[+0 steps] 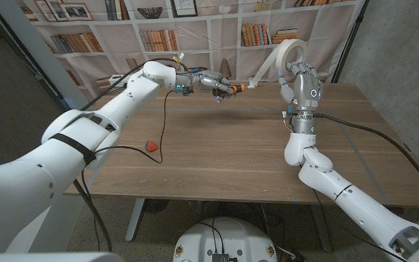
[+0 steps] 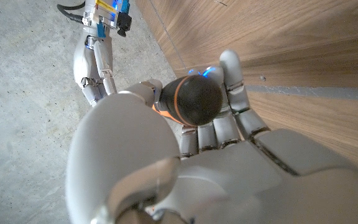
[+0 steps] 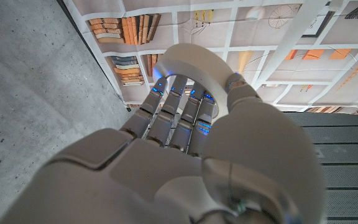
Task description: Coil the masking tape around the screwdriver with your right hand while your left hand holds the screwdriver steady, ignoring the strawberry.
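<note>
Fingers, left hand (image 1: 211,81): curled tight around the screwdriver (image 1: 233,88), gripping its black handle with the orange band; in the left wrist view the handle's butt end (image 2: 194,101) sits between thumb and fingers (image 2: 231,74).
Fingers, right hand (image 1: 305,78): closed on the masking tape (image 1: 289,57) roll, held raised above the table (image 1: 217,156).
Tape strip: a loose length runs from the roll to the screwdriver's shaft.
Screwdriver: held in the air over the table's far side, pointing toward the right hand.
Strawberry (image 1: 151,146): on the table, well apart from both hands.
</note>
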